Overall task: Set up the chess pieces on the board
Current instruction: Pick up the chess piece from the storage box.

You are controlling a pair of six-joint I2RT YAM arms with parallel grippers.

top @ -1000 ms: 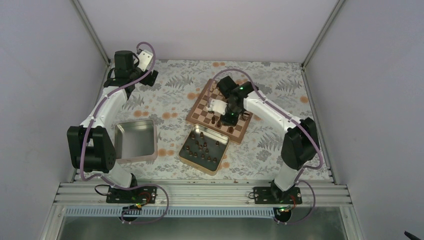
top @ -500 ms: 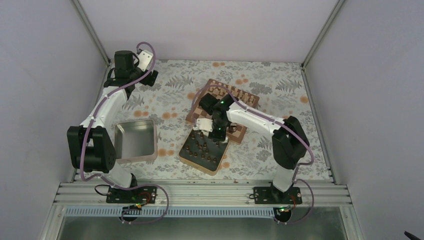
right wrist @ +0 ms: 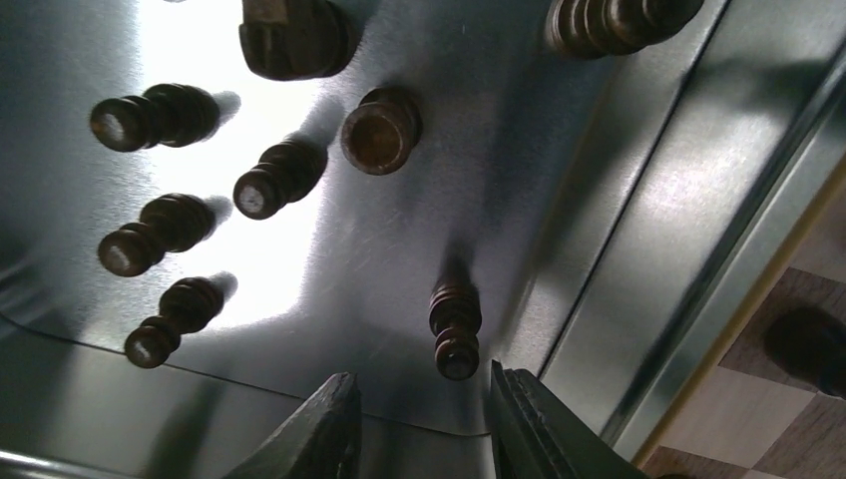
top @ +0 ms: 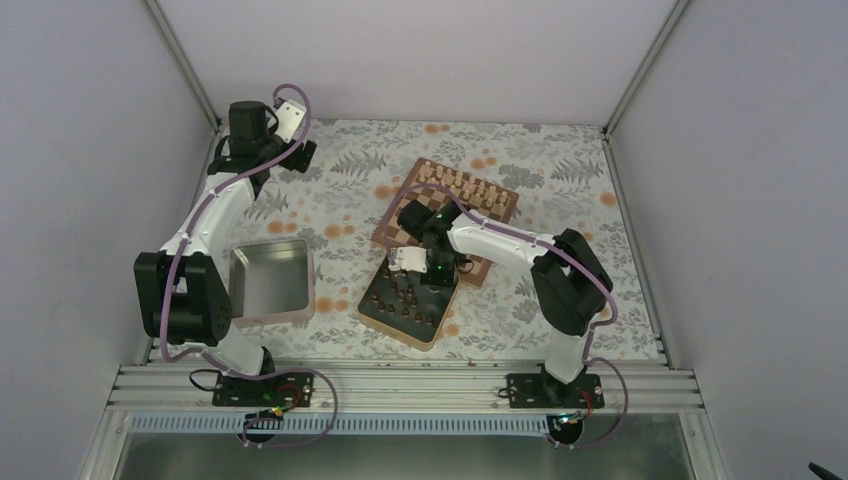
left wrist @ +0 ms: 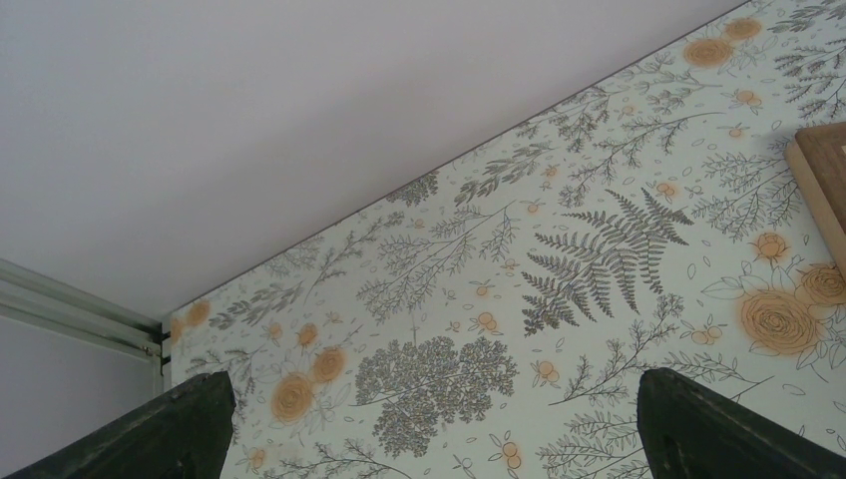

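The chessboard (top: 398,226) lies at the table's middle back, with pale chessmen on its far rows. Several dark brown chess pieces (top: 404,298) stand in a metal tin (top: 372,312) at the board's near edge. My right gripper (top: 428,276) hangs over the tin's far side. In the right wrist view it (right wrist: 424,424) is open and empty, and a dark pawn (right wrist: 455,334) stands just ahead of the fingertips (right wrist: 324,424). Several dark pieces stand on the board (right wrist: 788,409). My left gripper (top: 300,155) is open and empty at the back left, over the cloth (left wrist: 439,439).
An empty square tin (top: 270,282) sits at the left near the left arm's base. The flowered cloth (top: 340,195) covers the table. The board's corner (left wrist: 823,180) shows at the right edge of the left wrist view. Walls close in on three sides.
My right gripper has moved from over the board toward me and to the left, and now hangs over the tin of dark pieces. The left arm has not moved.
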